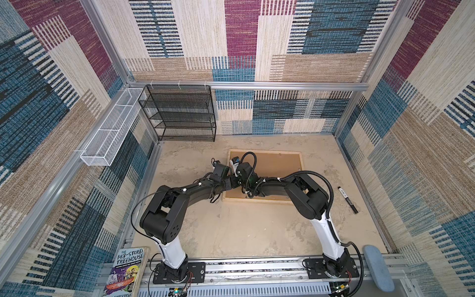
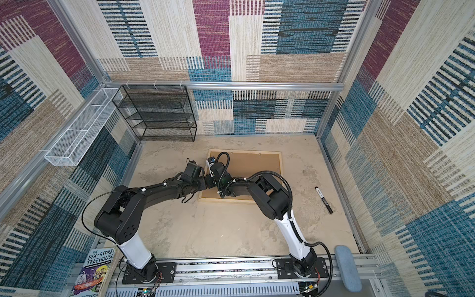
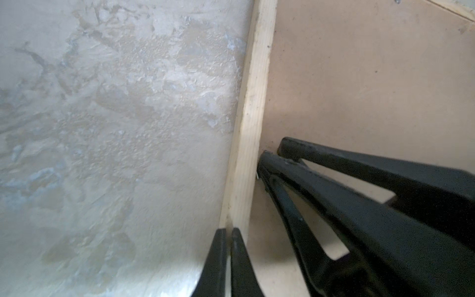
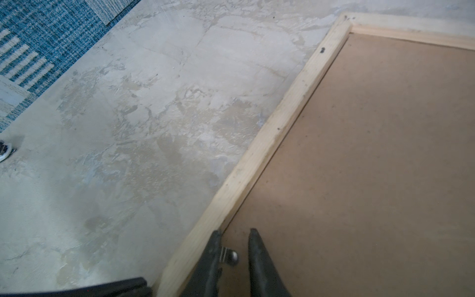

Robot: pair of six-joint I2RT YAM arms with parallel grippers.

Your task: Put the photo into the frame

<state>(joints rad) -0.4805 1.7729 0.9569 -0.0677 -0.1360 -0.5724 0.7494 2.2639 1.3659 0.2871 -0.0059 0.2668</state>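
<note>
Near the middle of the table (image 1: 231, 231), the frame (image 1: 270, 151) lies face down with the brown backing board (image 1: 277, 164) seated inside its pale wooden rails. The photo is not visible in any view. If it is already loaded it lies under the board, and this cannot be confirmed.

Both arms work at the rail on the left-arm side. The right gripper (image 4: 235, 232) stands over the board's edge with its jaws slightly apart, straddling a small metal retaining tab (image 4: 230, 254). One finger touches the tab and the other stands clear, so nothing is clamped. This stance suits turning or pressing the tab to lock the board in place.

The left gripper (image 3: 228, 232) is fully closed on nothing. Its tips are set at the same rail, just beside the right gripper, apparently to brace the frame against sliding.

A black marker (image 1: 347, 200) lies well apart, on the right-arm side of the frame.
</note>
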